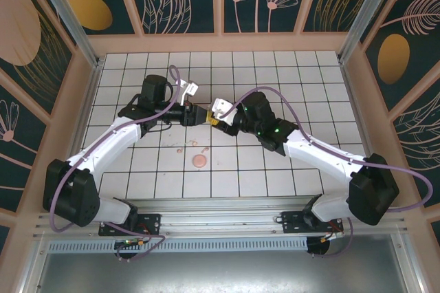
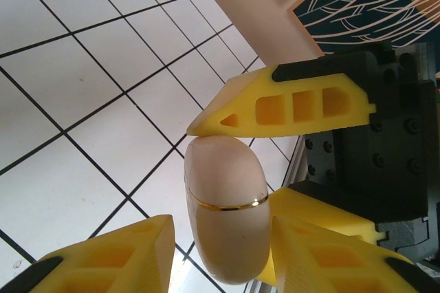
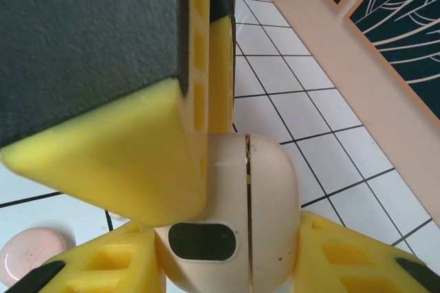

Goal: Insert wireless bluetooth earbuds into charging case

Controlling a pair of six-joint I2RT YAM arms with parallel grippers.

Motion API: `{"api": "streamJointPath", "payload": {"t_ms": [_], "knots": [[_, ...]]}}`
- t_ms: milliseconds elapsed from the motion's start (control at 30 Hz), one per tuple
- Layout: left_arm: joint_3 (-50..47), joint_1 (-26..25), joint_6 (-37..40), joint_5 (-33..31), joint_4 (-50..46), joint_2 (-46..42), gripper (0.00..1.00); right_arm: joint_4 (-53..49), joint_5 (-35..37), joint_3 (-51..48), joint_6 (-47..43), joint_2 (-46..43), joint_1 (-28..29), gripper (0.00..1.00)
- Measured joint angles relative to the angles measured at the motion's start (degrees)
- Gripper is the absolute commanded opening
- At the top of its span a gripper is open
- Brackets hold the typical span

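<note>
Both arms reach inward; left gripper (image 1: 195, 115) and right gripper (image 1: 214, 122) meet tip to tip. The right fingers (image 3: 103, 265) clamp the charging case (image 3: 271, 190); the left fingers (image 2: 103, 258) bracket it, one not touching.

Lab robot cell: tiled table (image 1: 302, 87), aluminium frame (image 1: 65, 14).

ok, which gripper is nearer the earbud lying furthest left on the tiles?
Left. In the top view the left gripper hangs just behind that earbud, above the tiles; the right gripper is further off to its right. Both meet at the charging case.
</note>
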Motion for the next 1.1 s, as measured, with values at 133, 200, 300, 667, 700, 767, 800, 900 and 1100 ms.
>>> {"api": "streamJointPath", "payload": {"t_ms": [133,200,300,667,700,767,800,900,1100], "knots": [[0.0,-0.2,0.0,0.0,0.0,0.2,0.39,0.0,0.1,0.0,0.0,0.0,0.1,0.37],[0.0,-0.4,0.0,0.0,0.0,0.2,0.33,0.1,0.2,0.0,0.0,0.0,0.1,0.37],[0.0,-0.7,0.3,-0.1,-0.2,0.2,0.26,0.0,0.4,0.0,0.0,0.0,0.3,0.38],[0.0,-1.1,4.6,-1.2,-0.2,0.2,0.14,0.9,0.5,-1.5,-0.6,-1.7,0.3,0.64],[0.0,-1.1,5.5,-1.4,-0.1,0.2,0.13,1.1,-0.1,-2.0,-0.4,-2.6,0.2,0.66],[-0.4,-1.1,7.7,-1.5,0.9,0.0,0.13,1.3,-2.6,-3.2,0.5,-5.4,-0.9,0.68],[-0.7,-1.1,8.8,-1.5,1.4,-0.1,0.13,1.3,-4.0,-3.5,1.0,-6.5,-1.7,0.68],[-2.0,-1.1,12.8,-0.9,3.3,-0.7,0.13,1.5,-12.0,-4.6,3.5,-10.5,-7.2,0.68],[-6.3,-1.1,20.0,1.8,8.4,-3.5,0.11,0.1,-28.1,-4.5,7.3,-13.8,-16.0,0.66]]}}
